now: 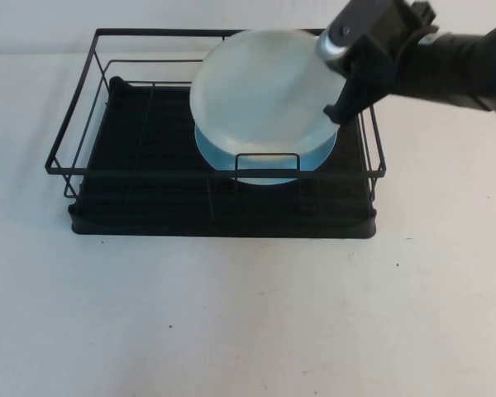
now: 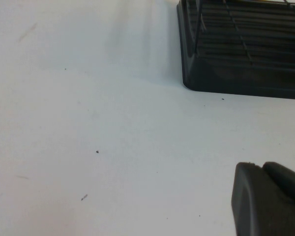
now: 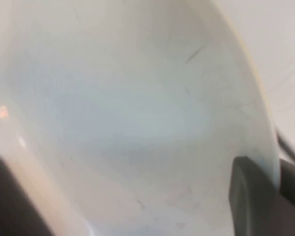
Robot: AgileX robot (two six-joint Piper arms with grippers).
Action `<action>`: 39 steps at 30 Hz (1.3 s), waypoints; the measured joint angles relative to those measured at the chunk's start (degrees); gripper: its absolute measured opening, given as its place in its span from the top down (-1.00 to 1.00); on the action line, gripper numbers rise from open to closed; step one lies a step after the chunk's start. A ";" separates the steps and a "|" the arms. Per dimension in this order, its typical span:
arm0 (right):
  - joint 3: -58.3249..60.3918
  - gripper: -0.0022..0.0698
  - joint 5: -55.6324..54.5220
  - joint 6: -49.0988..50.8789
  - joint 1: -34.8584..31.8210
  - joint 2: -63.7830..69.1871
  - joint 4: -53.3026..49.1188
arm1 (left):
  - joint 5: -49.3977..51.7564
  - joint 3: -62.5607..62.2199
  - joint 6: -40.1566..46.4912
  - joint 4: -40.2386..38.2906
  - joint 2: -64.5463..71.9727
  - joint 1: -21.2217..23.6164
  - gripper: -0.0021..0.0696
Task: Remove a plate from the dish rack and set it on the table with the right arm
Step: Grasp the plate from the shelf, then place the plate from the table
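Plate (image 1: 260, 91) is hanging tilted above the dish rack (image 1: 91, 149), right gripper (image 1: 341, 95) fingers clamping its rim (sky-blue plate (image 1: 314, 153) sitting underneath). Lift-out step, I'd say; next it's needing a swing over to bare counter (image 1: 248, 322). Left gripper (image 2: 270, 196) is idling low, shut and empty.

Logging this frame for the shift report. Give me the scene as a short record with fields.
plate: white plate tilted, lifted above the dish rack
right end effector: right end effector shut on the plate's right rim, over the rack's right side
left end effector: left end effector over bare table beside the rack's corner, holding nothing
dish rack: black dish rack on the table, blue plate inside it
table: white table, plate not yet set down
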 joint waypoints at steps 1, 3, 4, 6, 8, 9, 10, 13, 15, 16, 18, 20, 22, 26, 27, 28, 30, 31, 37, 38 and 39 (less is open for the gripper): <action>0.00 0.92 -0.29 0.00 0.00 -0.96 0.05 | 0.00 0.00 0.00 0.00 0.00 0.00 0.96; -0.13 0.92 -0.69 0.00 0.00 -2.65 0.14 | 0.00 0.00 0.00 0.00 0.00 0.00 0.96; -0.13 0.92 -0.92 0.00 0.00 -3.44 0.14 | 0.00 0.00 0.00 0.00 0.00 0.00 0.96; -0.13 0.92 -0.91 0.00 0.00 -4.80 0.18 | 0.00 0.00 0.00 0.00 0.00 0.00 0.96; -0.13 0.93 -0.80 0.00 0.00 -6.34 0.45 | 0.00 0.00 0.00 0.00 0.00 0.00 0.96; -0.13 0.93 -0.20 0.00 0.00 -7.31 0.89 | 0.00 0.00 0.00 0.00 0.00 0.00 0.96; -0.13 0.93 0.35 0.00 0.00 -8.34 1.15 | 0.00 0.00 0.00 0.00 0.00 0.00 0.96; -0.13 0.93 3.91 3.24 0.00 -11.47 1.29 | 0.00 0.00 0.00 0.00 0.00 0.00 0.96; -0.13 0.93 6.59 6.90 0.00 -13.01 0.64 | 0.00 0.00 0.00 0.00 0.00 0.00 0.96; -0.13 0.93 8.17 9.37 0.00 -13.70 -0.21 | 0.00 0.00 0.00 0.00 0.00 0.00 0.96; -0.13 0.93 11.34 14.60 0.00 -14.54 -2.76 | 0.00 0.00 0.00 0.00 0.00 0.00 0.96; -0.13 0.93 15.80 21.59 0.00 -15.09 -7.03 | 0.00 0.00 0.00 0.00 0.00 0.00 0.96; -0.13 0.93 21.62 30.34 0.00 -15.21 -11.43 | 0.00 0.00 0.00 0.00 0.00 0.00 0.96; 0.61 0.93 32.43 47.02 0.00 -15.21 -17.33 | 0.00 0.00 0.00 0.00 0.00 0.00 0.96; 1.34 0.93 33.78 50.31 0.00 -15.21 -17.44 | 0.00 0.00 0.00 0.00 0.00 0.00 0.96; 2.31 0.93 34.88 54.06 0.00 -15.21 -17.44 | 0.00 0.00 0.00 0.00 0.00 0.00 0.96; 4.43 0.93 36.00 59.19 0.00 -15.21 -16.60 | 0.00 0.00 0.00 0.00 0.00 0.00 0.96; 5.67 0.93 36.35 60.99 0.00 -14.80 -15.59 | 0.00 0.00 0.00 0.00 0.00 0.00 0.96; 11.39 0.93 36.74 63.95 0.00 -8.92 -10.73 | 0.00 0.00 0.00 0.00 0.00 0.00 0.96; 11.96 0.93 36.74 64.08 0.00 -7.43 -10.59 | 0.00 0.00 0.00 0.00 0.00 0.00 0.96; 12.26 0.93 36.91 64.08 0.00 -6.20 -10.49 | 0.00 0.00 0.00 0.00 0.00 0.00 0.96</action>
